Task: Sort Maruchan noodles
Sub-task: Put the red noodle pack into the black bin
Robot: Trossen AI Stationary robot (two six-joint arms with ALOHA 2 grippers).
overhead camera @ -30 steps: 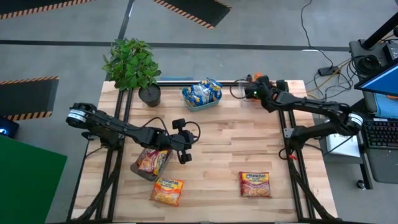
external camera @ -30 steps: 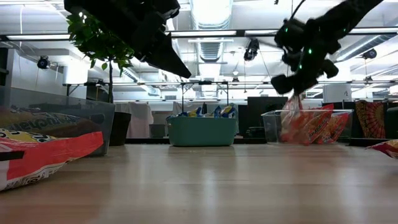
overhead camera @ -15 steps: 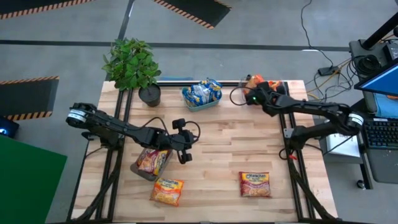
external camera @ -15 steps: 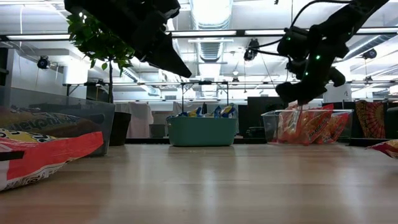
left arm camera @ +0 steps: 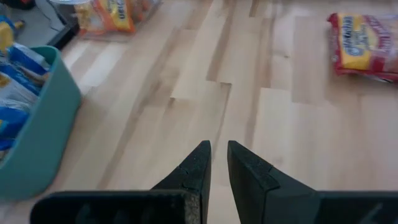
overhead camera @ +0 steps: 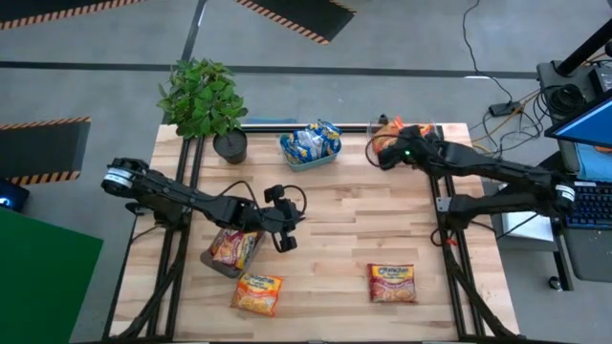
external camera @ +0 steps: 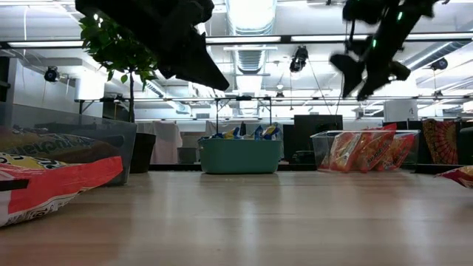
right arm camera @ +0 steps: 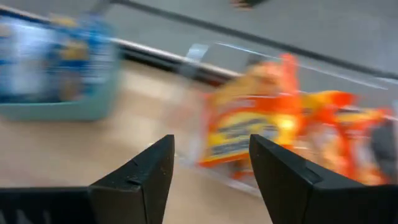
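My right gripper (right arm camera: 211,180) hangs empty, jaws apart, above the orange packets (right arm camera: 249,130) in the clear bin (overhead camera: 406,128) at the bench's far edge; my left gripper (left arm camera: 219,163) hovers mid-bench, jaws narrow, empty.

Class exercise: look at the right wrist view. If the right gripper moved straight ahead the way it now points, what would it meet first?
Probably the orange noodle packets in the clear bin, which lie directly beyond the open right gripper. Depth is unclear, so the bin's wall may come first.
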